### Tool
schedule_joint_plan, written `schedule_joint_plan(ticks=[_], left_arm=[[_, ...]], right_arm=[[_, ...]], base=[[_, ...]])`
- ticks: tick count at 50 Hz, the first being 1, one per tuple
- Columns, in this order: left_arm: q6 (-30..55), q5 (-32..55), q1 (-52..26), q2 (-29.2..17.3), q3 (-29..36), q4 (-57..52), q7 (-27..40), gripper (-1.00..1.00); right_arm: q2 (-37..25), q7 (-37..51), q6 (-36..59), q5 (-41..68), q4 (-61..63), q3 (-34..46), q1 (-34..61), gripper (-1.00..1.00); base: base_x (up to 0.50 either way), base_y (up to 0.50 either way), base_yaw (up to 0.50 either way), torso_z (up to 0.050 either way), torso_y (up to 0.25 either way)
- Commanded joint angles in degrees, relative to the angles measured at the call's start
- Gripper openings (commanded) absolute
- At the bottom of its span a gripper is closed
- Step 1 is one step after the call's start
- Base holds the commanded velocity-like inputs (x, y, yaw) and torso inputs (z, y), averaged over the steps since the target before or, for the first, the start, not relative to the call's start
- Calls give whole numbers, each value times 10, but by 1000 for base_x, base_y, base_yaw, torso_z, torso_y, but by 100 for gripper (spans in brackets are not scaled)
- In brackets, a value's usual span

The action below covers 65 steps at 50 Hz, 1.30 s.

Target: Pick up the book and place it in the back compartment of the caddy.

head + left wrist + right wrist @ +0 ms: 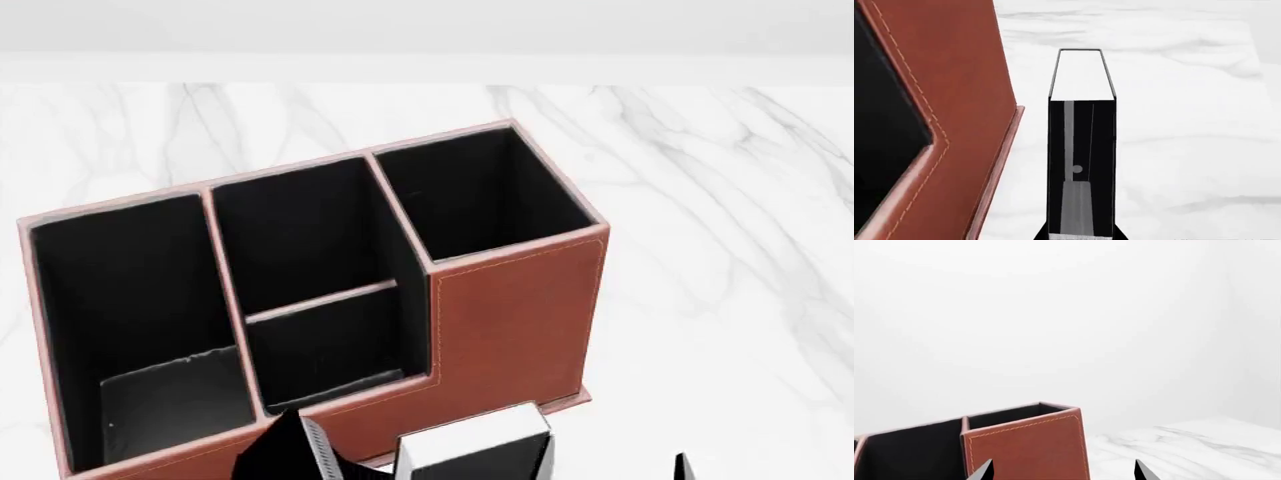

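The left gripper [1081, 235] pinches the black book [1081, 150] upright between its jaws, just beside the brown caddy [514, 310]. The right gripper [1063, 471] hangs with its jaws spread and empty above the white marble table [721, 250], before a pale wall [1067, 315].
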State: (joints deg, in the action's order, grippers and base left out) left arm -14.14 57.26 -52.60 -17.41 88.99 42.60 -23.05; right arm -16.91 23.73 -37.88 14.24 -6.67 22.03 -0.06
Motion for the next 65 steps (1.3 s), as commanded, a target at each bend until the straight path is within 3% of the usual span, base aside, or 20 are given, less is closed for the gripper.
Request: schedule_joint_plan(ticks=[1,14,31,61,65], left_arm=[[18,12,-18,-49,-32,-85,42,-100],[28,17,-35,-125,-40,-202,89,-100],[31,64,-47,-194,-66,-288,85,-100],[78,135,-76,-228,-87,-314,52,-100],[87,137,-78,-228,-84,-316,50,-100]], right_arm=[[2,1,-2,-2,-8,2,4,100],[3,0,-1,-3,-13,5,7,100],[3,1,3,-9,-15,11,8,100],[-1,-14,11,11,-9,25,10,100],[1,18,43,-20,0,17,10,100]], base=[[0,0,0,0,0],[0,0,0,0,1],[0,0,0,0,1],[0,0,0,0,1],[0,0,0,0,0]])
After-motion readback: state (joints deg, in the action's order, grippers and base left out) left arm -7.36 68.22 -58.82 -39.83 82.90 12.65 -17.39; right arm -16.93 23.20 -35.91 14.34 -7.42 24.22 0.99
